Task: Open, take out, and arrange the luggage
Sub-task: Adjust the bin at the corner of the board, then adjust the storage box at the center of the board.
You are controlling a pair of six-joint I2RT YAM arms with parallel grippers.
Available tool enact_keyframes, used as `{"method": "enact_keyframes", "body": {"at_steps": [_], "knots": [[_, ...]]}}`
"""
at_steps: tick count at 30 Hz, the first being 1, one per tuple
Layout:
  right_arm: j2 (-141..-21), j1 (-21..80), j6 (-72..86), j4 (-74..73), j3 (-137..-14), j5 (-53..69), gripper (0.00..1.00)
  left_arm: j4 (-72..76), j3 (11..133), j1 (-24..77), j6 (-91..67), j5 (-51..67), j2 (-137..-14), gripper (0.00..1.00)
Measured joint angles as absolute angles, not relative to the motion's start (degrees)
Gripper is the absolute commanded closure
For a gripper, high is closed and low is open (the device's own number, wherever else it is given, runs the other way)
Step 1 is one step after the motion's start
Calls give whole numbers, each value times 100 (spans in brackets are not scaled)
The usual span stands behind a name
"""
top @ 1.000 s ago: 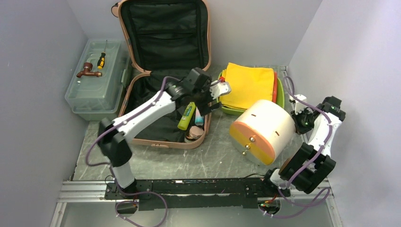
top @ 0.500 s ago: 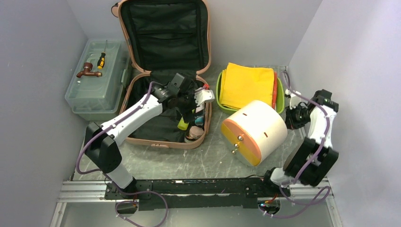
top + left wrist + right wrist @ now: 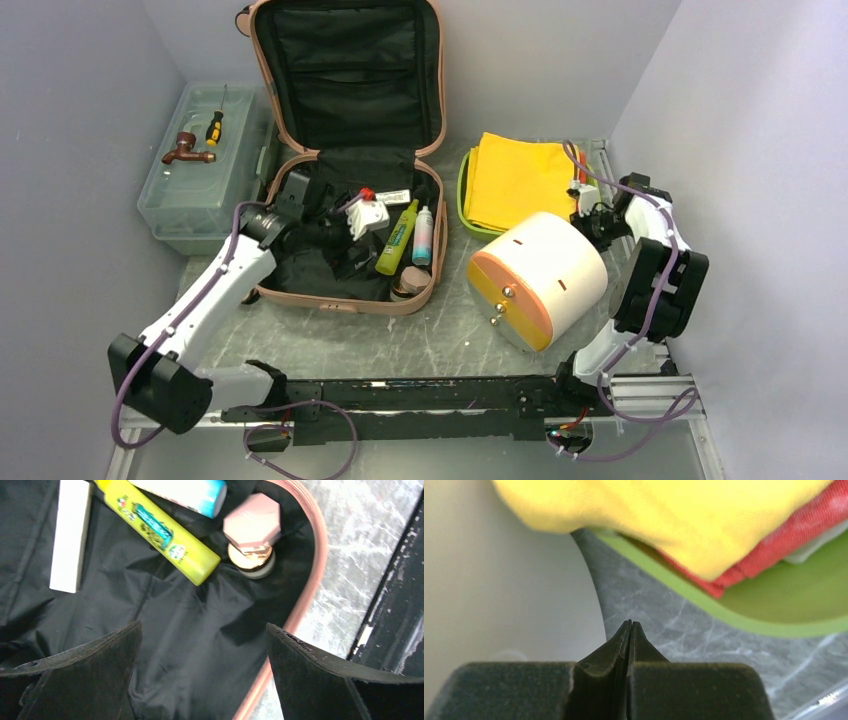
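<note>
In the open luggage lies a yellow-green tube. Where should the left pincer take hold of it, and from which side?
Probably across the middle of the yellow-green tube, coming straight down from above. It lies flat on the black lining, long and narrow, so the open left pincer can straddle its width. Mind the white-and-blue bottle beside it.

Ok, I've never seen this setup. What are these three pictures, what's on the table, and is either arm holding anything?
Two robot arms are bolted to the near edge of the table, each ending in a two-finger gripper. The wide picture looks down from above; the other two come from cameras on each wrist. The left gripper hangs open and empty over the open pink suitcase, which holds a yellow-green tube, a bottle and a pink-capped jar. The right gripper is shut on nothing, beside the green tray of folded cloths. A round white drum and a grey toolbox sit nearby.
</note>
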State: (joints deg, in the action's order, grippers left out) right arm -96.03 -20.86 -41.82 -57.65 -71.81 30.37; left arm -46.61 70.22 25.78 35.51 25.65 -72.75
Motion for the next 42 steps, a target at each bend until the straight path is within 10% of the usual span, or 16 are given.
{"method": "enact_keyframes", "body": {"at_steps": [24,42], "knots": [[-10927,-1507,-1942,-3699,-8374,2108,100,-4919,5146,2027,3594,3041,-5052,0],[-10328,-805,-3330,-5214,-9157,2512,100,-4912,4193,1575,3531,3618,-4289,1]]}}
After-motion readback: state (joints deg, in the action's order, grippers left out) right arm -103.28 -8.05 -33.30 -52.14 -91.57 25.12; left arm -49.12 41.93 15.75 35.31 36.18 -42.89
